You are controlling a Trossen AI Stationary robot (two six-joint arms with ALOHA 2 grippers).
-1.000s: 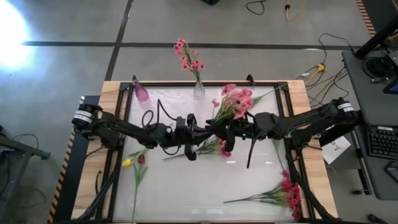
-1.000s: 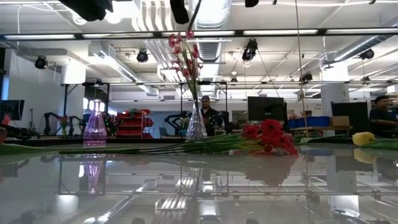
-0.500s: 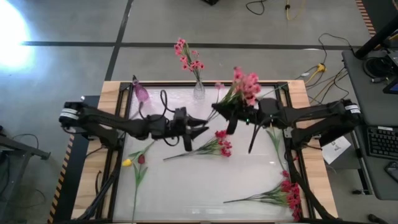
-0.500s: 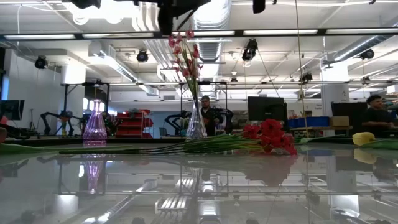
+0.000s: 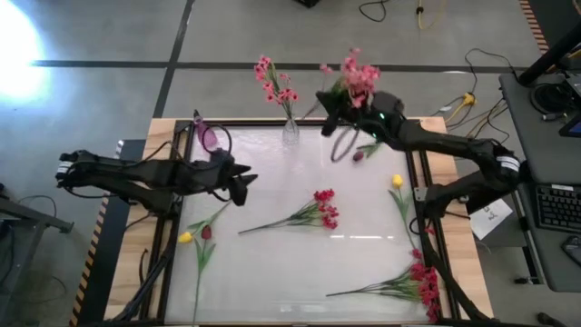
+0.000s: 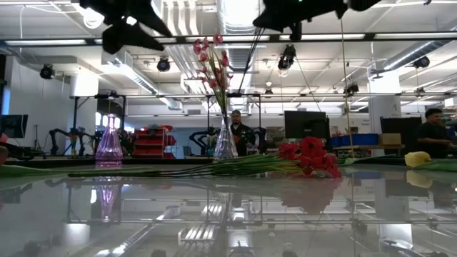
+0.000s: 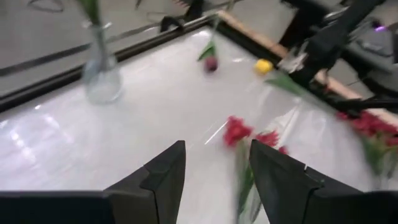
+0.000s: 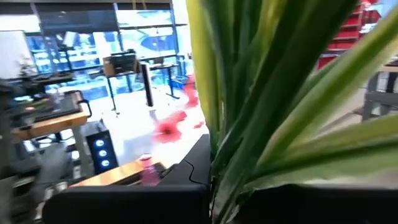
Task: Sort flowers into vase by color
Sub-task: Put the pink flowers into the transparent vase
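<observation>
My right gripper is shut on a spray of pink flowers and holds it high over the table's far edge, right of the clear vase, which has pink-red flowers in it. Green stems and leaves fill the right wrist view. My left gripper is open and holds nothing; it hovers over the table's left part. A red spray lies flat at mid-table. A purple vase stands empty at the far left. My right gripper holds the pink spray by its bundle of green stems, below the blossoms. The spray is lifted clear of the table, and its blossoms reach out beyond the fingers over the far edge. The gripper's fingertips show at the stems.
A yellow bud and a dark-red bud lie at the right. Another yellow bud and a dark-red one lie at the near left. A second red spray lies at the near right corner. People show in the room behind.
Both grippers met at mid-table on the pink spray. My left gripper has let go of it, opened and drawn back toward the table's left edge. My right gripper has carried the spray up and toward the far edge, next to the clear vase.
</observation>
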